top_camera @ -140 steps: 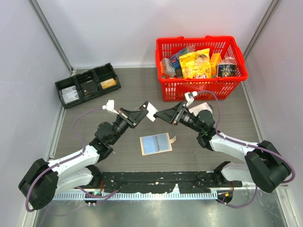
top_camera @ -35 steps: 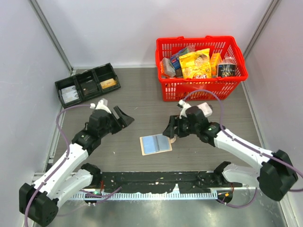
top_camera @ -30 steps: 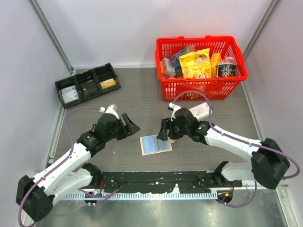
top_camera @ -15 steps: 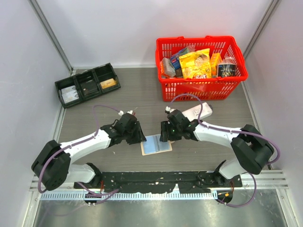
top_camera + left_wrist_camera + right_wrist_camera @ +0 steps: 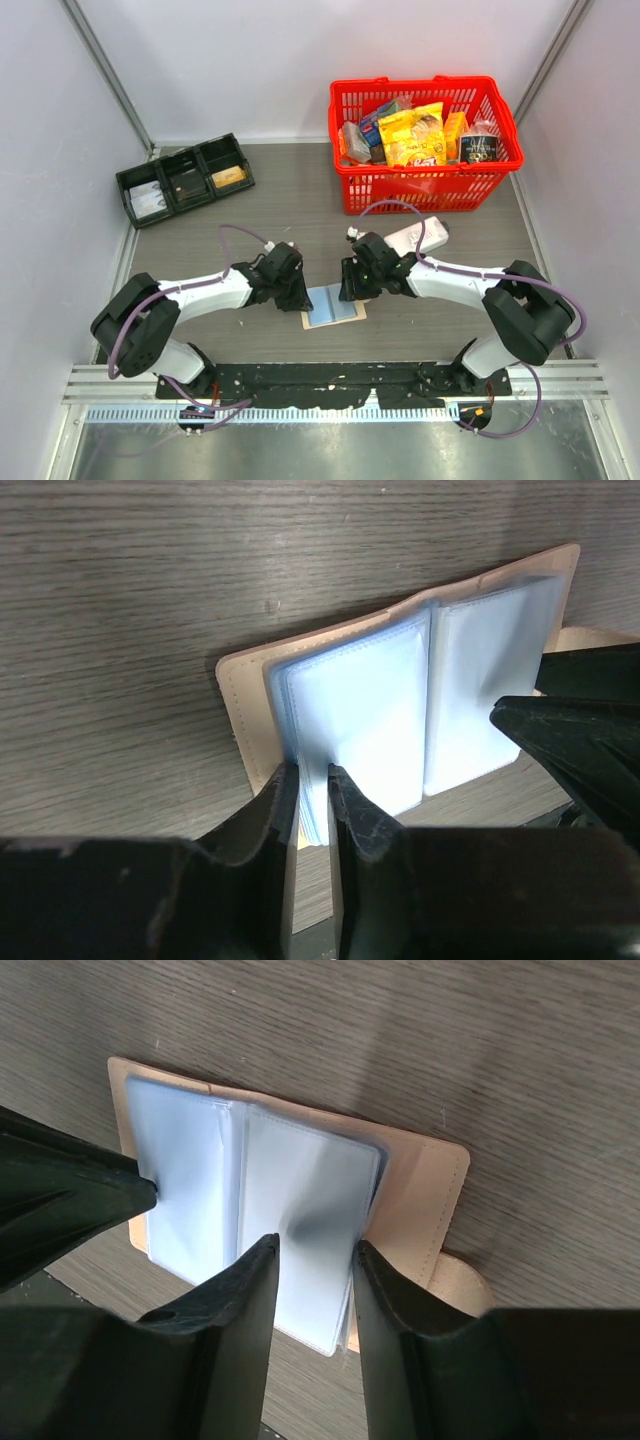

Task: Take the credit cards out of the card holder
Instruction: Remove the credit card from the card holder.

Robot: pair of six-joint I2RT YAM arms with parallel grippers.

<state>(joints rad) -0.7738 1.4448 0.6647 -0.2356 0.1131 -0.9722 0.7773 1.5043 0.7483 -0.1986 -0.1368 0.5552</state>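
The tan card holder (image 5: pixel 336 309) lies open on the table between my two grippers, its pale blue sleeves fanned out. No separate credit card shows. My left gripper (image 5: pixel 299 296) is at its left half; in the left wrist view the gripper (image 5: pixel 312 783) is shut on the edge of the left stack of blue sleeves (image 5: pixel 360 710). My right gripper (image 5: pixel 349 287) is at its right half; in the right wrist view the gripper (image 5: pixel 315 1250) is open, its fingers straddling the right stack of sleeves (image 5: pixel 310 1190). The tan corner tab (image 5: pixel 462 1285) sticks out beside it.
A red basket (image 5: pixel 425 180) full of packets stands at the back right. A black three-compartment tray (image 5: pixel 185 178) sits at the back left. A white flat object (image 5: pixel 418 234) lies behind my right arm.
Both arms have come down from raised positions onto the card holder. My left gripper has closed on the left sleeves; my right gripper has settled over the right sleeves.
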